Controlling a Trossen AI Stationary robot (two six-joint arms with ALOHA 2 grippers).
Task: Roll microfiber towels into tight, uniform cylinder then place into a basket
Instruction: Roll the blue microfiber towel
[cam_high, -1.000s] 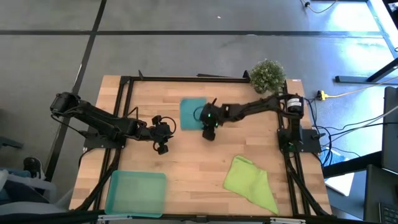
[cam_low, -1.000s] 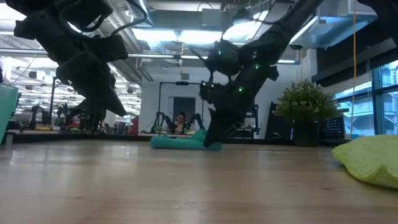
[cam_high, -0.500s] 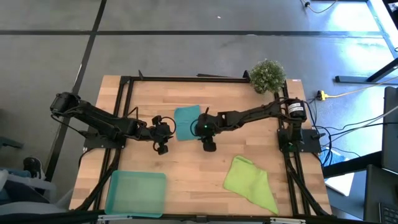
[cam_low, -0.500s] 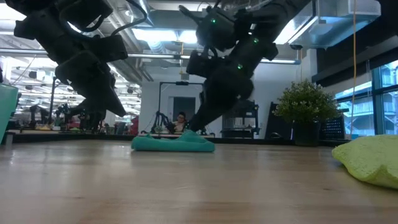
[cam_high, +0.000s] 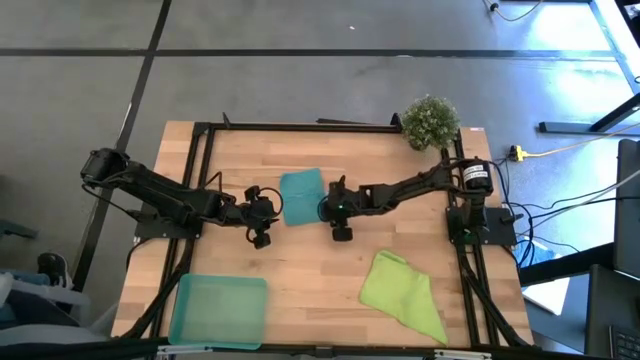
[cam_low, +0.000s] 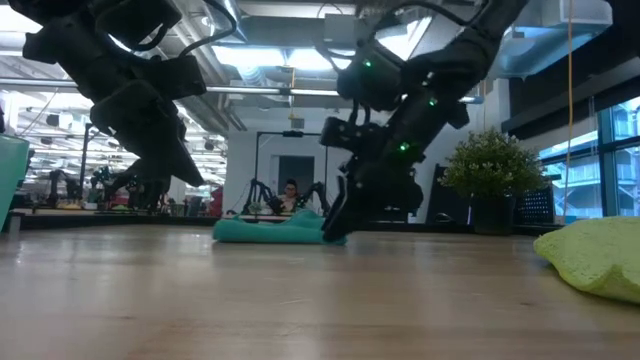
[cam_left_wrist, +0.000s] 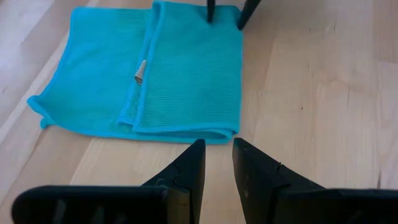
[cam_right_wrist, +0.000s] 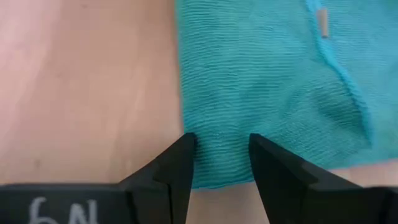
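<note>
Right gripper (cam_high: 328, 207) sits at the right edge of the teal towel (cam_high: 302, 194), mid-table, fingers apart and straddling the cloth edge without clamping it. Left gripper (cam_high: 268, 210) waits just left of the towel, fingers narrowly apart, empty. Lime towel (cam_high: 403, 293) lies crumpled front right; basket (cam_high: 218, 311) front left.
</note>
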